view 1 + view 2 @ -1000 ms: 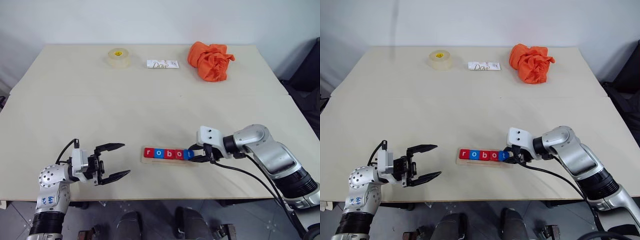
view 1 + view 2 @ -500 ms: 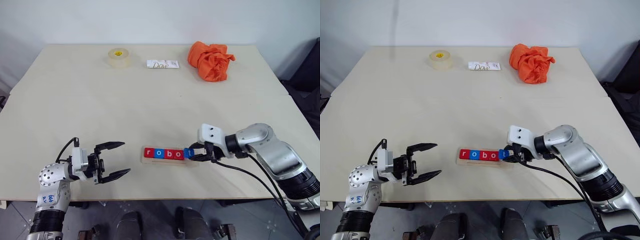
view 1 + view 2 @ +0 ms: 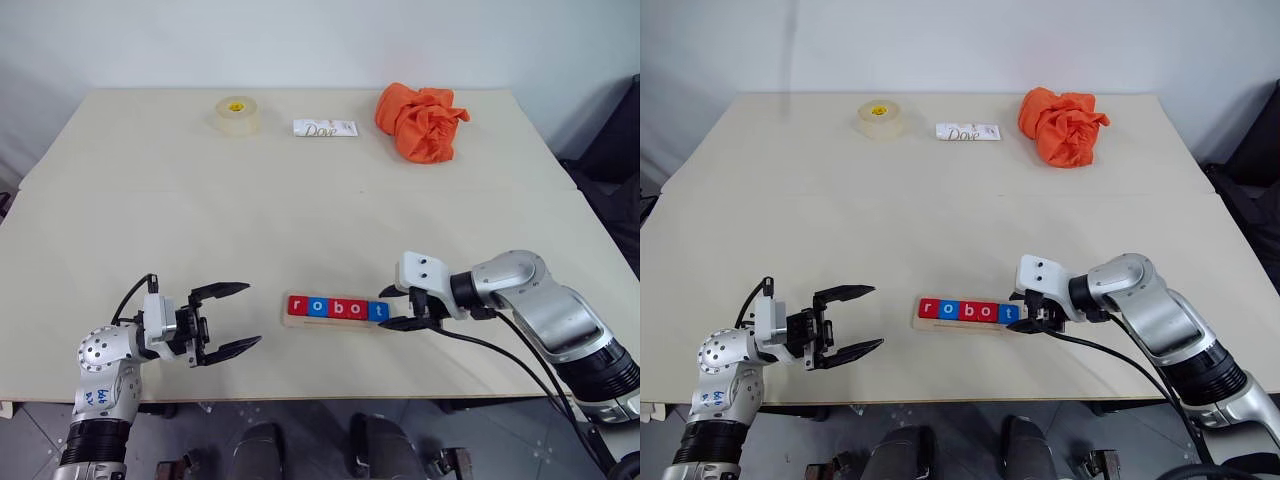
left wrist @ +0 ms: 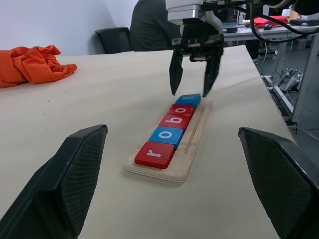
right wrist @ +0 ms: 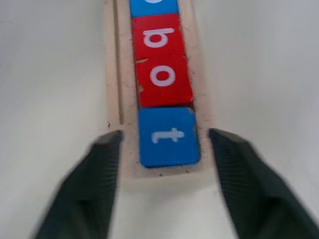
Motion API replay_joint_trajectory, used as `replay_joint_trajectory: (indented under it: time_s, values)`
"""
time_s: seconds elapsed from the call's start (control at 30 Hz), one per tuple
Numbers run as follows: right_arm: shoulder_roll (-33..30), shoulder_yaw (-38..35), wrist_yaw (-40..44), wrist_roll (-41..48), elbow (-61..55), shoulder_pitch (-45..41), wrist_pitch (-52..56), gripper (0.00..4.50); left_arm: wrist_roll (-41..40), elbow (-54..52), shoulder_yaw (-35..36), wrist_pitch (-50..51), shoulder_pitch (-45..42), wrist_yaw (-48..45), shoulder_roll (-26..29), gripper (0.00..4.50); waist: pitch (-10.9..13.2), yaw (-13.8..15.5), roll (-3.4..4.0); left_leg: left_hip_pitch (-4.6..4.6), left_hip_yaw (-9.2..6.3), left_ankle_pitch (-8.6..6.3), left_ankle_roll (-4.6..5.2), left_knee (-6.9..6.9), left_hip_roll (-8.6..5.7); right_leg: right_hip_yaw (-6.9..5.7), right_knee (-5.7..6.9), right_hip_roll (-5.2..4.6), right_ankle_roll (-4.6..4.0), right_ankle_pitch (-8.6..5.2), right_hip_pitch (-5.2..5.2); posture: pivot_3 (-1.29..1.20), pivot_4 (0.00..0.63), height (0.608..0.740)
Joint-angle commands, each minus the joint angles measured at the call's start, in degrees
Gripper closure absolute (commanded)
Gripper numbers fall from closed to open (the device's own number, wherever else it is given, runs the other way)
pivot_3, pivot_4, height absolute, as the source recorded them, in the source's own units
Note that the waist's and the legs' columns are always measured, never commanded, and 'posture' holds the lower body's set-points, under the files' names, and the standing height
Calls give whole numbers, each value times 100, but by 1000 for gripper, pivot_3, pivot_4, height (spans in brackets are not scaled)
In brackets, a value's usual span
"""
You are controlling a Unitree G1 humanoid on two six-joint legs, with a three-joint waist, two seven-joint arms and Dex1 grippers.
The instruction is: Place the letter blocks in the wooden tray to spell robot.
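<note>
- the right gripper stands with its jaws spread apart on either side of the blue t block, gripping nothing; the block lies flat between the fingers, apart from both.
- that t block sits at the right end of the wooden tray, touching the red o next to it; the five letter blocks read r, o, b, o, t in one row, so the spelling looks complete.
- risk, as i judge it: the fingertips hang low beside the tray end, so pulling away sideways or with a tilt could clip the t block or nudge the tray and break the row. a straight lift clear would avoid that.
- the left gripper hovers with its jaws wide apart and nothing between them, near the tray's left end but not touching; a careless move toward it could shove the tray.
- tape roll, dove packet and orange cloth lie well apart at the far edge.
</note>
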Motion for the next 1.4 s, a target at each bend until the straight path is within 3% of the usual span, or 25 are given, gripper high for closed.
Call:
replay_joint_trajectory:
  time_s: [0.03,0.07,0.47,0.57,0.93,1.4]
  values:
    - [-37,-92,64,97,-255,-91,35,226,-10,-28,32,-81,-47,35,-19,0,0,0,0,0,0,0,0,0,0,0,0,0,0,0,0,0,150,740]
    - [-43,-115,67,115,-278,-90,58,47,-10,-26,29,-84,-47,37,-18,0,0,0,0,0,0,0,0,0,0,0,0,0,0,0,0,0,150,740]
    - [-200,-712,-210,257,-295,324,1,47,6,120,-5,-135,-176,4,-51,0,0,7,0,0,0,0,0,0,0,0,-2,0,0,0,0,0,150,740]
    - [-491,-861,-127,204,-208,728,-208,665,9,175,-30,-148,-204,-29,-64,0,0,22,0,-1,0,0,1,0,-1,0,-2,0,0,0,1,0,150,740]
    - [-253,-574,-112,305,-255,814,-280,4486,2,79,-33,-119,-150,-25,-75,0,0,2,-1,2,0,1,-2,1,2,0,1,3,1,0,2,0,150,740]
    - [8,-380,-95,205,17,584,-420,4486,-7,-72,14,-108,12,66,-37,0,0,1,-1,2,-1,0,-1,1,2,0,1,3,0,0,2,0,150,740]
